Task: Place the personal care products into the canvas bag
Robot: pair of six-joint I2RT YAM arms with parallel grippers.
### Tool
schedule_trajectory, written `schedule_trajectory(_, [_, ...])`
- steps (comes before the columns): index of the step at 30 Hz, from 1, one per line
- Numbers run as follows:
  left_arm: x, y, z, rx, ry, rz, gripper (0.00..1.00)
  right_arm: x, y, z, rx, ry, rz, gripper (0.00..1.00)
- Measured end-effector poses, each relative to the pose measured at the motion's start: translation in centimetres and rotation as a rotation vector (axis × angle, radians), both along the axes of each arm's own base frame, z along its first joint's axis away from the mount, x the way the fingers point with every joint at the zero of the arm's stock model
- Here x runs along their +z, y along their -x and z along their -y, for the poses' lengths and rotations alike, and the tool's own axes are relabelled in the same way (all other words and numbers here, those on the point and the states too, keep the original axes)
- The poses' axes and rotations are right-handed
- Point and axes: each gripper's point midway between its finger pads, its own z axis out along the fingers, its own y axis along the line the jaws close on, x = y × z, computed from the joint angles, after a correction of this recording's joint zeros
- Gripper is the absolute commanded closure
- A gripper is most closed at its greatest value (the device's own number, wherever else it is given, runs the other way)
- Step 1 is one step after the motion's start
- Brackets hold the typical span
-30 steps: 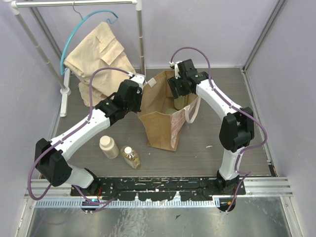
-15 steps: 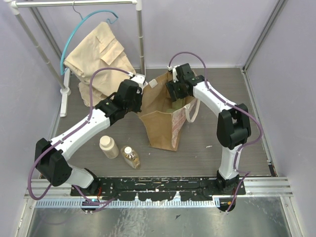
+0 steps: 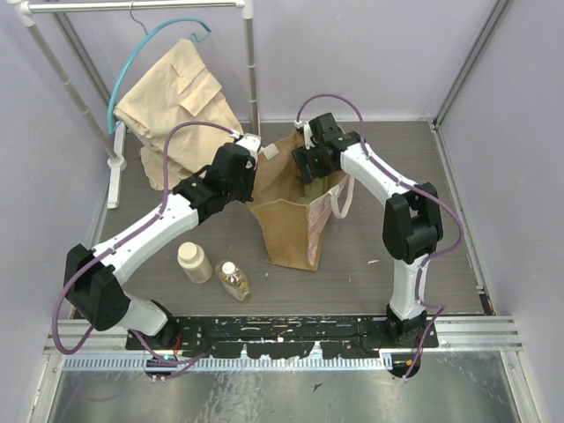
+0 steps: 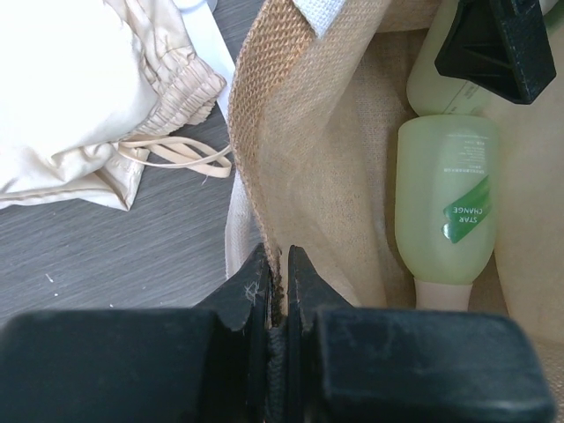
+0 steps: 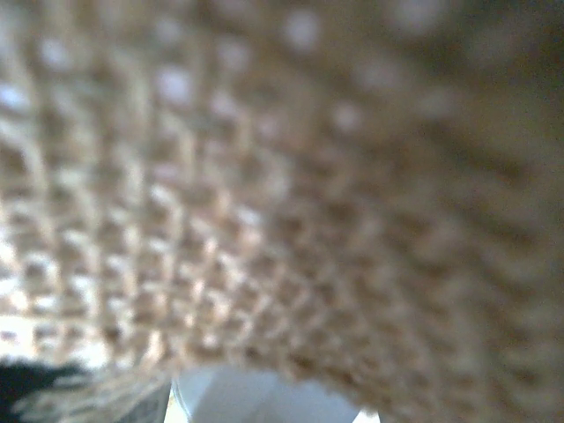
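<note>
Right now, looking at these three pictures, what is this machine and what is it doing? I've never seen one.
These are two robot arms bolted at a table's near edge. The wide picture comes from a camera above and behind them; the other two come from cameras on the wrists. The left gripper is shut on the bag rim. The right gripper reaches into the bag; its camera shows only blurred weave, so I can't tell whether it holds anything. Inside lies a green bottle, with a second green bottle beside it. On the table stand a cream bottle and an amber bottle. A beige garment lies back left.
</note>
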Motion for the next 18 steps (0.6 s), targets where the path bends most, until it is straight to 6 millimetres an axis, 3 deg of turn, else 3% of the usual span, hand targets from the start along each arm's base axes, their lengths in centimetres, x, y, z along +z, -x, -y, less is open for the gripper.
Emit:
schedule_trajectory(3, [0.0,0.0,0.0,0.0,-0.004,0.002,1.0,0.0,0.0,0.0,-0.003,0.001,0.0,0.35])
schedule_trajectory(8, [0.0,0.1,0.0,0.0,-0.007,0.002,1.0,0.1,-0.1,0.0,-0.023,0.002,0.01,0.07])
schedule_trajectory(11, [0.0,0.1,0.0,-0.001,-0.008,0.001,1.0,1.0,0.0,0.2,-0.033,0.006,0.029,0.0])
schedule_trajectory(18, [0.2,0.1,0.1,-0.004,-0.006,0.004,1.0,3.3,-0.3,1.1,-0.075,0.051,0.072,0.0])
